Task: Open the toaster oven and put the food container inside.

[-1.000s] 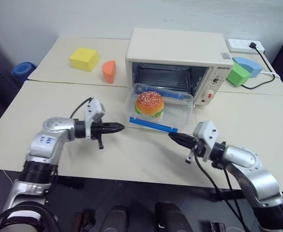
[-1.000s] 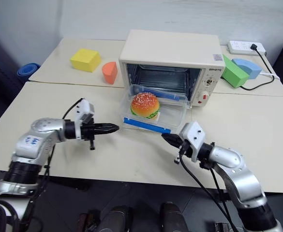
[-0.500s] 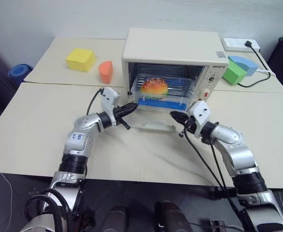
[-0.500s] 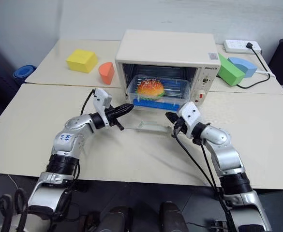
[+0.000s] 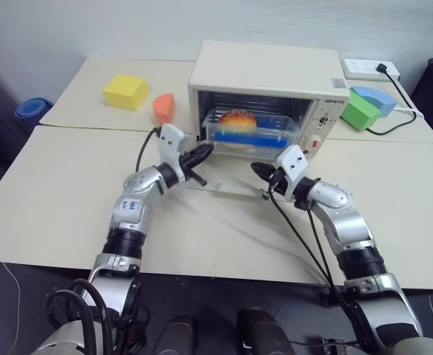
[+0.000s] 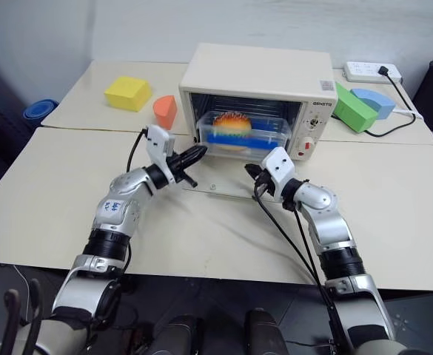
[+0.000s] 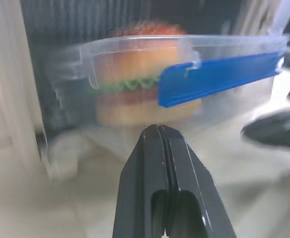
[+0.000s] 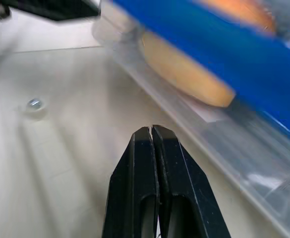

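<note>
The cream-white toaster oven (image 5: 268,74) stands at the back of the table with its glass door (image 5: 227,181) dropped flat. The clear food container (image 5: 249,127) with a blue clip (image 7: 219,77) and a toy hamburger sits in the oven's mouth, partly inside. My left gripper (image 5: 207,150) is shut and empty, its tip just short of the container's front left corner (image 7: 85,59). My right gripper (image 5: 254,168) is shut and empty too, hovering over the open door near the container's front right. Both point level toward the oven.
A yellow block (image 5: 127,90) and an orange wedge (image 5: 164,108) lie left of the oven. A green block (image 5: 360,112), a blue wedge (image 5: 375,96) and a power strip (image 5: 368,69) with a black cable sit to its right. The near tabletop is bare.
The container has gone from lying on the open door to sitting in the oven's mouth. Both shut grippers have advanced toward the oven behind it.
</note>
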Robot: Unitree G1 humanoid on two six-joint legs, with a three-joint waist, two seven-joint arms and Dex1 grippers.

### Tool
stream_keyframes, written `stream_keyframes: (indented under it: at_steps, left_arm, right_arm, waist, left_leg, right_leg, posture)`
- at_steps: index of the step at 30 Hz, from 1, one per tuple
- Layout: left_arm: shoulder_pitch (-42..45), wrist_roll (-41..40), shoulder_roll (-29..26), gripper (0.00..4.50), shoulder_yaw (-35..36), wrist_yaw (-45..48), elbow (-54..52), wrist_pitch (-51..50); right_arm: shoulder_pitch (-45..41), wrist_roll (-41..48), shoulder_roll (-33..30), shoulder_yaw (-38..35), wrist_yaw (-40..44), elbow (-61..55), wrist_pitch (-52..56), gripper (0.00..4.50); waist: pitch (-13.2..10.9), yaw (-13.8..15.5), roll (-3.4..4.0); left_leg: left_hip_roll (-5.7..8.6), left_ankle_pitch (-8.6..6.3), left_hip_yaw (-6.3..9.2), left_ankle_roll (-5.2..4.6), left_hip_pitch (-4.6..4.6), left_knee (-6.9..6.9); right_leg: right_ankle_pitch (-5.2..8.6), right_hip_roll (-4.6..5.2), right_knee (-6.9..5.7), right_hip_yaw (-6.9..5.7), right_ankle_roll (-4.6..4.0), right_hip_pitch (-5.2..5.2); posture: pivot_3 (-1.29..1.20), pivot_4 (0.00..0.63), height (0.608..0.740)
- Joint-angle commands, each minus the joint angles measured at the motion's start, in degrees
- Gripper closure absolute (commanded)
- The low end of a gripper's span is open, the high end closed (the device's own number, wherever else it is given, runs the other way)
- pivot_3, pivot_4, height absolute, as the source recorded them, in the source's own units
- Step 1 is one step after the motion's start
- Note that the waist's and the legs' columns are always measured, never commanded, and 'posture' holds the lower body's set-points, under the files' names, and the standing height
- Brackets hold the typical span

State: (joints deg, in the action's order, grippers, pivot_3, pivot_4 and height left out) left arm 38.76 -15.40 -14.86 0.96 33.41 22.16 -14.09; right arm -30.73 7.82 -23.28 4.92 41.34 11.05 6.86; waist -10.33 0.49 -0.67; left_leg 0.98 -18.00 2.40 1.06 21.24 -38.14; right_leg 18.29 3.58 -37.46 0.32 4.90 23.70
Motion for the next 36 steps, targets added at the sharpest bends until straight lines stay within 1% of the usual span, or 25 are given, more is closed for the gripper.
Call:
stream_keyframes:
  at_steps: [1,5,8,10,13,18,21,27,31,36]
  left_arm:
    - [-1.8,-0.1,-2.6,4.5,0.9,0.9,-4.0,-1.9]
    - [-3.1,-0.4,-3.3,4.5,0.9,1.2,-6.0,-2.9]
    - [-3.3,-0.8,-2.6,4.5,0.9,1.1,-6.9,-3.5]
    - [-3.1,-1.0,-1.6,4.5,0.4,1.3,-7.0,-4.0]
    - [-2.2,-0.5,-0.3,4.5,-0.1,1.3,-5.7,-3.9]
    - [1.8,0.4,2.1,4.5,1.6,-1.6,1.1,-1.5]
    - [4.3,0.8,3.1,4.5,2.8,-3.8,5.8,1.1]
    - [8.2,1.1,4.7,4.5,4.4,-6.9,12.6,5.5]
    - [7.6,1.3,4.5,4.5,3.2,-4.6,11.4,5.5]
    - [3.5,1.3,1.6,4.5,1.7,-0.6,5.6,2.6]
  right_arm:
    - [2.6,2.1,-2.2,-0.5,2.9,-7.3,2.3,4.43]
    - [5.1,4.0,-4.6,-2.6,3.3,-12.8,6.0,4.43]
    - [5.2,3.4,-5.8,-3.9,2.2,-12.6,6.2,4.43]
    - [4.4,1.4,-6.2,-3.4,1.1,-9.7,5.0,4.43]
    - [2.6,-0.2,-5.0,-2.8,-0.5,-5.4,3.7,4.43]
    - [-1.9,-2.7,-2.7,-1.8,-2.5,3.2,-0.8,4.43]
    - [-4.9,-3.6,-1.3,-1.8,-3.4,7.8,-3.4,4.43]
    - [-8.7,-4.9,0.6,-1.7,-4.9,13.8,-6.6,4.43]
    - [-7.8,-4.1,0.6,-1.6,-3.6,11.4,-5.4,4.43]
    - [-4.2,-2.6,-0.8,-1.8,-0.8,4.8,-1.6,4.43]
  waist:
    - [0.0,-0.4,0.0]
    - [0.0,-0.4,0.0]
    - [0.0,-0.4,0.0]
    - [0.0,-0.4,0.0]
    - [0.0,-0.5,0.0]
    - [0.0,-0.5,0.0]
    - [0.0,0.0,-0.01]
    - [0.0,0.5,-0.01]
    - [0.0,0.2,-0.01]
    - [0.0,-0.7,0.0]
  left_leg:
    - [-0.01,0.0,0.02,0.0,0.0,0.0]
    - [0.0,-0.01,0.05,-0.01,0.04,0.06]
    - [0.0,-0.02,0.05,-0.02,0.04,0.06]
    - [0.0,-0.02,0.06,-0.02,0.04,0.08]
    - [0.0,-0.02,0.03,-0.02,0.04,0.08]
    - [0.0,-0.01,0.02,0.0,0.02,0.08]
    - [0.07,0.04,0.05,-0.01,0.03,0.04]
    - [0.17,0.06,0.06,-0.04,0.07,0.04]
    - [0.15,0.04,0.05,-0.03,0.11,0.18]
    - [0.15,0.02,0.06,-0.06,0.2,0.2]
  right_leg:
    - [0.0,0.0,0.0,0.0,0.0,0.0]
    - [0.0,0.02,0.06,-0.01,0.0,0.01]
    - [0.0,0.03,0.09,-0.01,0.0,0.01]
    - [0.0,0.02,0.12,-0.03,0.0,0.0]
    - [0.0,0.02,0.12,-0.01,0.0,0.0]
    - [0.0,0.0,0.09,-0.03,0.0,0.02]
    - [0.0,0.05,0.08,-0.06,0.01,-0.01]
    - [-0.03,0.13,0.09,-0.05,0.06,0.02]
    - [-0.03,0.12,0.06,-0.06,0.06,0.04]
    - [-0.04,0.14,0.08,-0.06,0.07,0.09]
  posture:
    - [0.0,0.15,0.74]
    - [0.0,0.15,0.74]
    - [0.0,0.15,0.74]
    - [0.0,0.15,0.74]
    - [0.0,0.15,0.74]
    - [0.0,0.15,0.74]
    - [0.0,0.15,0.74]
    - [0.0,0.15,0.74]
    - [0.0,0.15,0.74]
    - [0.0,0.15,0.74]
